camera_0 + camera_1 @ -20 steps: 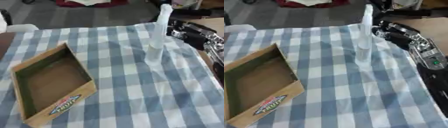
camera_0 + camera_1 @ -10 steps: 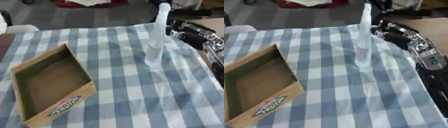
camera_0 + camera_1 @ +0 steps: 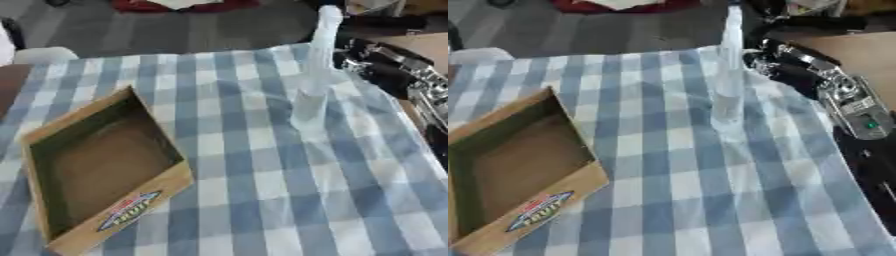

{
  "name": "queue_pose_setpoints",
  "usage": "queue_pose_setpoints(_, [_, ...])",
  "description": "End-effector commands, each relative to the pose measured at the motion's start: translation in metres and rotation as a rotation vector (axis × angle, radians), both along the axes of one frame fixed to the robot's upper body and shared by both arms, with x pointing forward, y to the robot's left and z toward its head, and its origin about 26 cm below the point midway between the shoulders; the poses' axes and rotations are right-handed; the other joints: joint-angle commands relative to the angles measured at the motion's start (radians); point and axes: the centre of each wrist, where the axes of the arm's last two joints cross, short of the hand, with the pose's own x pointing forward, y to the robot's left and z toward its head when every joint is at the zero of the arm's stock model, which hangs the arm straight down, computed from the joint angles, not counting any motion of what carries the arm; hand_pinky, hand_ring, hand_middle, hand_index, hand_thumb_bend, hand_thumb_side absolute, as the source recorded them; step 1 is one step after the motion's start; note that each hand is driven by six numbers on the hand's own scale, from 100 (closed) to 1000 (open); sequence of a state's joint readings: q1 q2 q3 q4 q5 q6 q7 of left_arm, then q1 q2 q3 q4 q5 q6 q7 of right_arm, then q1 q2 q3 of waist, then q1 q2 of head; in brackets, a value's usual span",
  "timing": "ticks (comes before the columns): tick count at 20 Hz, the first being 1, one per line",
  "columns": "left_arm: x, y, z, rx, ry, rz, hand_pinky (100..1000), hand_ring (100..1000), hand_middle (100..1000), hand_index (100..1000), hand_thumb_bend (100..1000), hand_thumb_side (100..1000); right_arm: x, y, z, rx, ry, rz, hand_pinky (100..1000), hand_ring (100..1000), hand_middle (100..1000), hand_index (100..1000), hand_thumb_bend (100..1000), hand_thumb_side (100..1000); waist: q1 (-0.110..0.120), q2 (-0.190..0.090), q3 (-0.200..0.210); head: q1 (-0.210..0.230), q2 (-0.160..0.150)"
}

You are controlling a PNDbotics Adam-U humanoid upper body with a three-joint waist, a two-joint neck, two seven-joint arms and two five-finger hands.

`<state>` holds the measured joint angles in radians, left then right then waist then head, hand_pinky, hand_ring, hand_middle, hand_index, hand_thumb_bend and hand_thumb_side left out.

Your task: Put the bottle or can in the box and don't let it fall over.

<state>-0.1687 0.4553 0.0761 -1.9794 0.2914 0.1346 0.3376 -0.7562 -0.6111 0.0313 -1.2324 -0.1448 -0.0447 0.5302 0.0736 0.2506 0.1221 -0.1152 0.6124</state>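
A tall clear plastic bottle (image 3: 310, 102) stands upright on the blue-and-white checked cloth (image 3: 262, 190), right of centre. An open, shallow cardboard box (image 3: 122, 216) with a coloured label on its front wall lies at the left, nothing inside it. My right hand (image 3: 773, 61), black with silver joints, comes in from the right and sits just to the right of the bottle's upper half. I cannot make out whether it touches the bottle. The left hand does not show.
My right forearm (image 3: 852, 102) runs down the right edge over bare wooden table (image 3: 877, 50). Beyond the cloth's far edge are grey floor, a red thing (image 3: 175, 5) and a white rounded object (image 3: 44, 54).
My right hand has edged slightly left toward the bottle. The bottle still stands in the same spot and the box has not moved.
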Motion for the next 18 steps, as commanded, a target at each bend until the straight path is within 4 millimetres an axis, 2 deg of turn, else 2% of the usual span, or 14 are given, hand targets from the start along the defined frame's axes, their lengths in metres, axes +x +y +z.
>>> queue_pose_setpoints(1, [-0.0018,-0.0008,0.0093,0.016,-0.030,-0.015,377,579,670,665,100,589,-0.0041,0.0005,0.0201,-0.007,-0.063,0.027,1000,1000,1000,1000,100,531,-0.001,-0.013,-0.001,0.002,-0.014])
queue_pose_setpoints(18, [-0.0017,-0.0005,0.0098,0.026,-0.029,-0.027,377,588,674,665,100,588,-0.0051,0.0025,0.0189,-0.025,-0.052,0.147,1000,1000,1000,1000,100,521,-0.001,-0.012,0.002,0.005,-0.011])
